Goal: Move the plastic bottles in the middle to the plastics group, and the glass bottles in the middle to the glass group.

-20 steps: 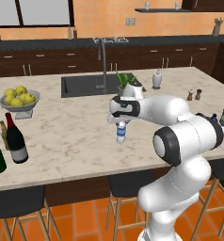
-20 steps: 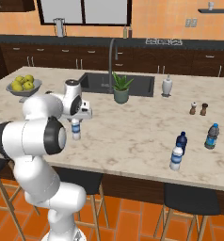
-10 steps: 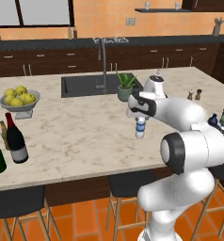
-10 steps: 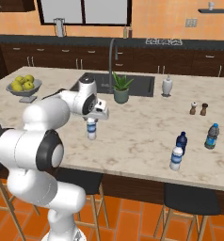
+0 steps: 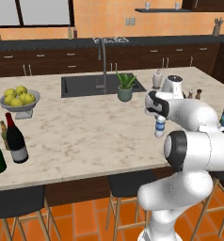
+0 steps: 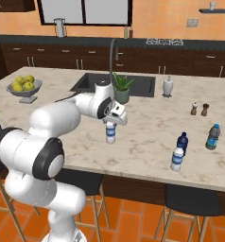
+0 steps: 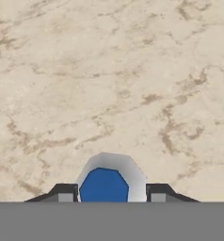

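clear blue-capped bottle point(image 6: 110, 132) upright, held above counter point(image 6: 147, 127)

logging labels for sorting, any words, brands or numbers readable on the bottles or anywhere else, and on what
No text can be read in these pictures.
Wine bottle: grey-white label, blank or too blurred to read.
Bottle in the claw: pale label, too small to read.
Two bottles at the counter edge: labels too small to read.
Bottle with the blue label: too small to read.

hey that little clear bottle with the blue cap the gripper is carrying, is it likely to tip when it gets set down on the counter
Probably somewhat. The clear bottle looks tall for its narrow base, so a tilted set-down could topple it. It is small, so likely light. The gripper holds it near the cap, so the body below could swing.
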